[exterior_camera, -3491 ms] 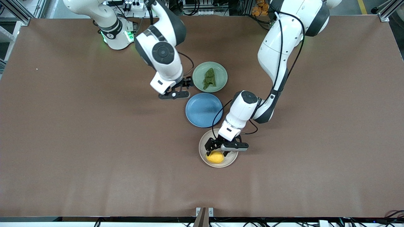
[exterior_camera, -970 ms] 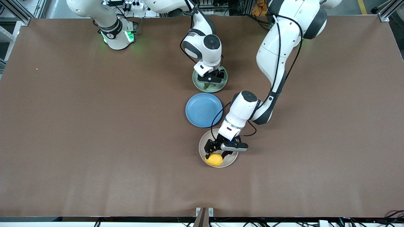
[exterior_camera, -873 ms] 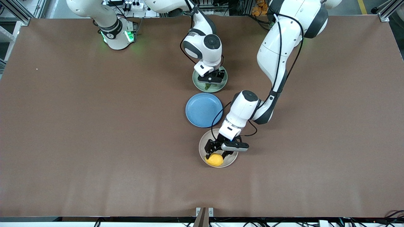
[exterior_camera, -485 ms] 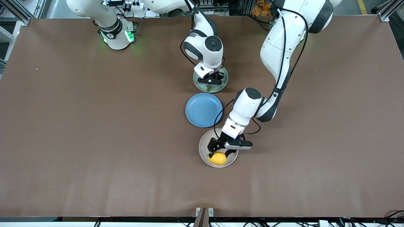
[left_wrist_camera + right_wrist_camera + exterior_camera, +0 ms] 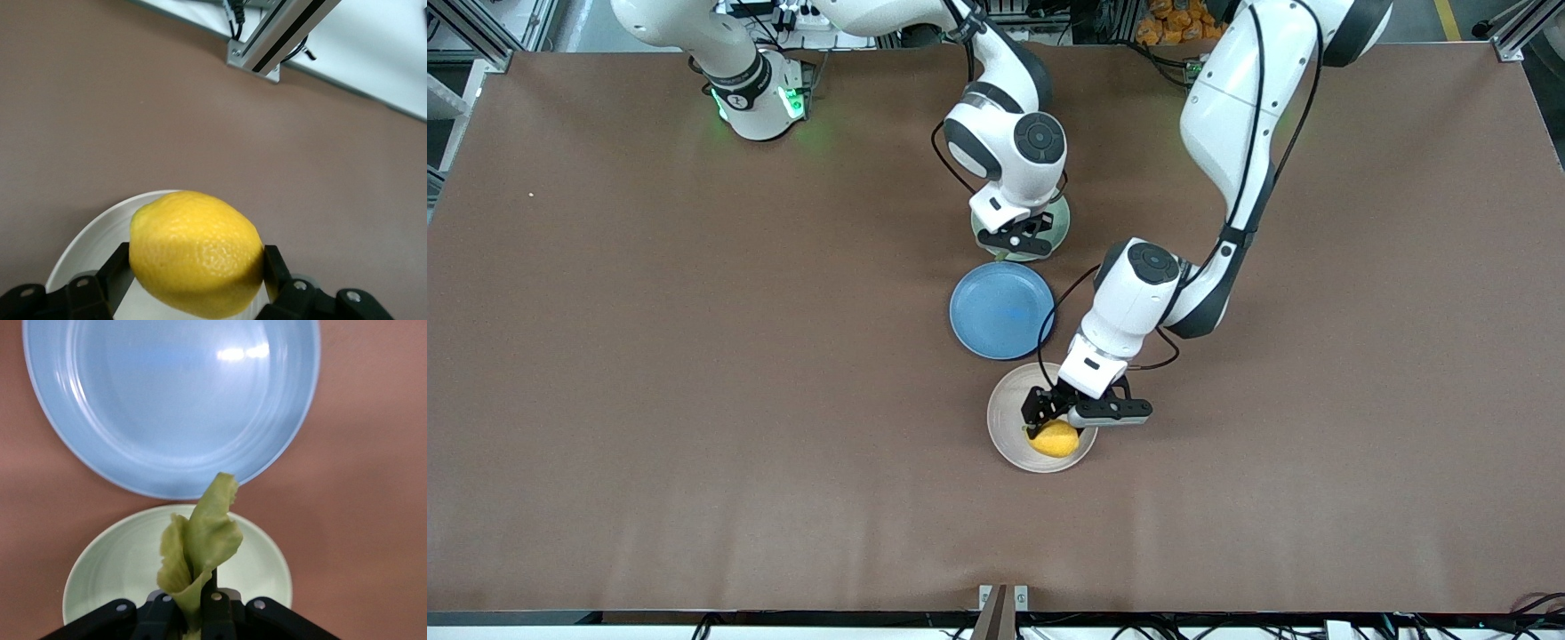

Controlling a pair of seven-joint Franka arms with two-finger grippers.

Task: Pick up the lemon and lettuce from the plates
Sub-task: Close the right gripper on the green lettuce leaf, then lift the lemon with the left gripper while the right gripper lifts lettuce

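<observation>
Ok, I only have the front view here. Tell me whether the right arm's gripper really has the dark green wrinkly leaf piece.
Observer: Yes. In the right wrist view the right gripper is shut on the dark green wrinkly lettuce leaf, which stands up from the fingers over the pale green round plate.
Operator: Now check the left one.
Observer: The left gripper is shut on the small oval yellow lemon, one finger on each side of it.
Operator: Say what sits under the lemon.
Observer: The beige-white round plate, its rim showing past the lemon.
</observation>
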